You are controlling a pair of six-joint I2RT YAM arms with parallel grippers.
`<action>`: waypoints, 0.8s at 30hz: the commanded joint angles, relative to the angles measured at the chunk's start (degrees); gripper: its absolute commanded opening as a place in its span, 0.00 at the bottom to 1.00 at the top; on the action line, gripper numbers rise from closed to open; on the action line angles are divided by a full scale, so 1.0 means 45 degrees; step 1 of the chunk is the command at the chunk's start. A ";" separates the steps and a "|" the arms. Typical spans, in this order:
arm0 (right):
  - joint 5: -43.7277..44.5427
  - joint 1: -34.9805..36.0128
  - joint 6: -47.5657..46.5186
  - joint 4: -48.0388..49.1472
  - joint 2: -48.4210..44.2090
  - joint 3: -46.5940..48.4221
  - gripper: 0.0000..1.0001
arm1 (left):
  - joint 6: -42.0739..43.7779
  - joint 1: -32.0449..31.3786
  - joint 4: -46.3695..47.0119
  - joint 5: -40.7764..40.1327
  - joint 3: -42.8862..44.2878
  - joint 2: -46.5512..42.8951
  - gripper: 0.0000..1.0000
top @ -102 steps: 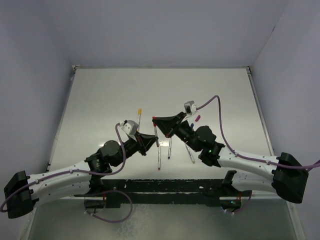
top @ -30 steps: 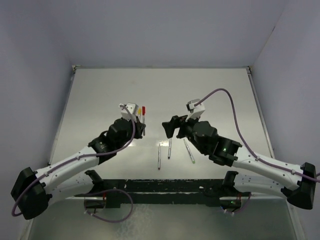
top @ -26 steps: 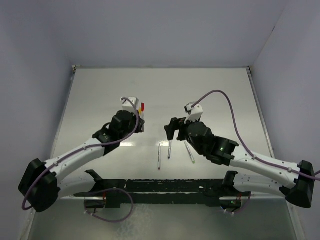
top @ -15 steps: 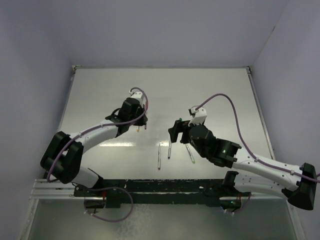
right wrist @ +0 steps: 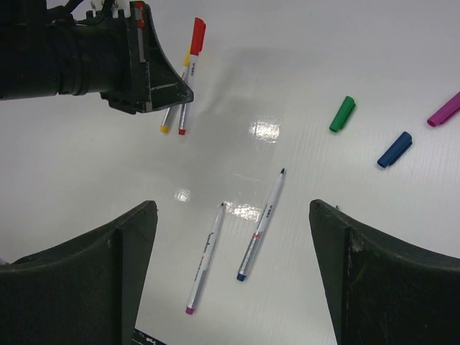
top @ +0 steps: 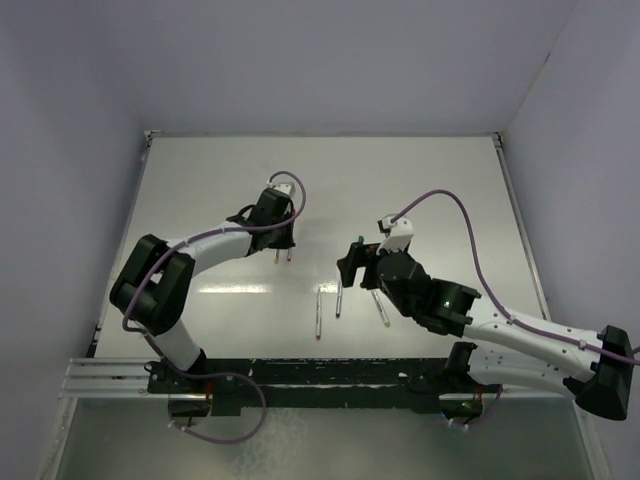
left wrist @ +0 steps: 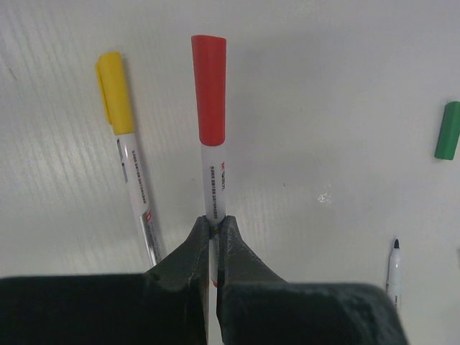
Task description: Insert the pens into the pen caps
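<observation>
The red-capped pen (left wrist: 208, 144) is pinched by the left gripper (left wrist: 213, 223), just beside the yellow-capped pen (left wrist: 126, 165), left of centre. The right gripper (right wrist: 231, 208) is spread over two bare pens (right wrist: 261, 224), well inside the table (top: 420, 170) edges.

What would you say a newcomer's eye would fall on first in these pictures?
First, the red-capped pen pinched in the shut left gripper, left of centre on the table and right beside a yellow-capped pen lying there. Next, the wide-open right gripper hovering over uncapped pens near the middle, with a green cap, a blue cap and a purple cap loose to the right.
</observation>
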 commanded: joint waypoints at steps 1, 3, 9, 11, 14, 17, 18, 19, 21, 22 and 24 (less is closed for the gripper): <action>0.0316 0.0011 0.0208 0.0505 0.0118 -0.0031 0.88 | -0.0193 0.0081 -0.0371 -0.0502 0.0412 0.0210 0.00; 0.0297 0.0017 0.0189 0.0540 0.0186 -0.0032 0.88 | -0.0308 0.0079 -0.0478 -0.0648 0.0373 0.0357 0.00; 0.0277 0.0030 0.0160 0.0629 0.0284 -0.0055 0.88 | -0.0565 0.0089 -0.0618 -0.1047 0.0277 0.0740 0.05; 0.0295 0.0027 0.0134 0.0610 0.0300 -0.0063 0.88 | -0.0627 0.0079 -0.0599 -0.1116 0.0235 0.0858 0.08; 0.0294 0.0029 0.0132 0.0609 0.0300 -0.0082 0.88 | -0.0707 0.0079 -0.0560 -0.1158 0.0213 0.0998 0.11; 0.0291 0.0029 0.0127 0.0609 0.0299 -0.0122 0.88 | -0.0772 0.0079 -0.0522 -0.1125 0.0235 0.1073 0.15; 0.0296 0.0028 0.0103 0.0609 0.0283 -0.0133 0.88 | -0.0785 0.0079 -0.0530 -0.1106 0.0274 0.1078 0.16; 0.0296 0.0023 0.0095 0.0609 0.0285 -0.0149 0.88 | -0.0812 0.0079 -0.0553 -0.1101 0.0316 0.1073 0.18; 0.0296 0.0014 0.0089 0.0581 0.0261 -0.0172 0.88 | -0.0831 0.0079 -0.0628 -0.1082 0.0425 0.1067 0.20; 0.0287 0.0029 0.0101 0.0589 0.0261 -0.0173 0.88 | -0.0835 0.0079 -0.0678 -0.1071 0.0488 0.1038 0.20; 0.0257 0.0023 0.0079 0.0590 0.0215 -0.0203 0.88 | -0.0854 0.0079 -0.0813 -0.1076 0.0637 0.0921 0.21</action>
